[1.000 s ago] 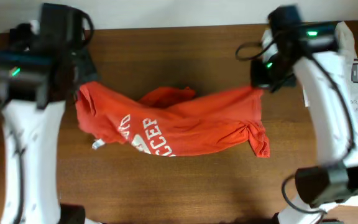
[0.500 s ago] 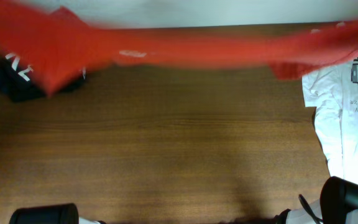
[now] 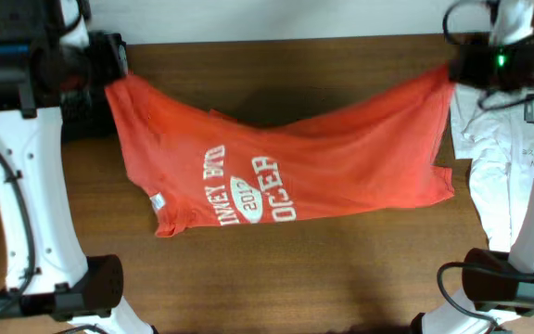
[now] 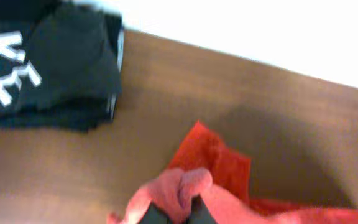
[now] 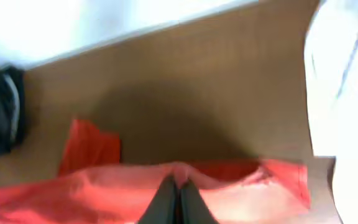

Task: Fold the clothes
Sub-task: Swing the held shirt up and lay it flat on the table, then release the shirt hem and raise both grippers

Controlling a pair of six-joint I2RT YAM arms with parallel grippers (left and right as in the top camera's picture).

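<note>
Ok so the red-orange T-shirt (image 3: 286,176) is strung across the far half of the table (image 3: 276,278), print side up. Its top edge is held at both ends, and the rest drapes toward the near side. The neck label (image 3: 158,201) sits low on the left.

Left gripper (image 4: 178,213) is pinched tight on a thin edge of cloth. Right gripper (image 5: 178,198) is the same, fingers pressed together w/ just a thin fold between them. Neither has much fabric tbh.

What could go wrong imo:
- The right-side pinch looks skinny. Any tug sideways and that corner prob slips out, and then the whole thing slumps.
- The top edge sags in the middle and there's a crease near the left shoulder. If it gets laid down like that, the wrinkle gets baked into the fold.
- The right edge hangs just beside the white T-shirt (image 3: 508,186). Can't tell if they touch. A drag that way could catch it and pull it along.
- Same deal on the left w/ the black folded garment (image 4: 42,68), which sits near that gripper. A low swing could knock it.
</note>
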